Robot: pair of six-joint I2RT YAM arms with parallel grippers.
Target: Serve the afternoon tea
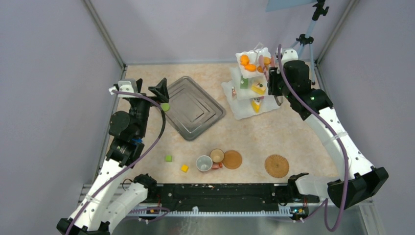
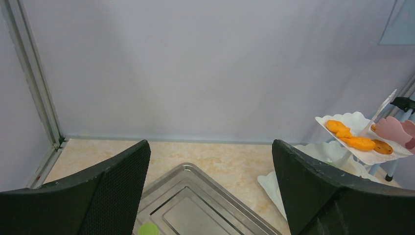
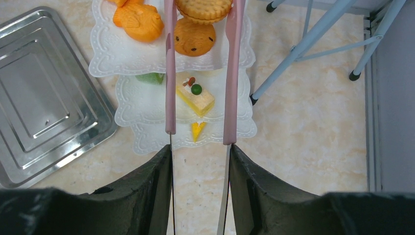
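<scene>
The white three-tier stand (image 1: pixel 240 110) stands at the back right with orange rounds (image 1: pixel 247 63) on its top tier and a yellow cake wedge (image 1: pixel 258 88) below. My right gripper (image 1: pixel 274 81) is partly open, with the pink tongs (image 3: pixel 170 73) between its fingers. The tongs are open around a round sandwich biscuit (image 3: pixel 203 9) on the top tier (image 3: pixel 107 63), beside the orange rounds (image 3: pixel 137 22). Two cups (image 1: pixel 204 163) (image 1: pixel 217 155) and two woven mats (image 1: pixel 232 159) (image 1: pixel 276 166) lie near the front. My left gripper (image 1: pixel 164 93) is open and empty over the tray's left corner.
A grey steel tray (image 1: pixel 193 107) lies at centre back, with a small green piece (image 1: pixel 166 106) at its left edge. Loose green (image 1: pixel 168 158) and yellow (image 1: pixel 184 168) cubes lie at front left. Tripod legs (image 3: pixel 303 44) stand behind the stand. Walls close in at the back and both sides.
</scene>
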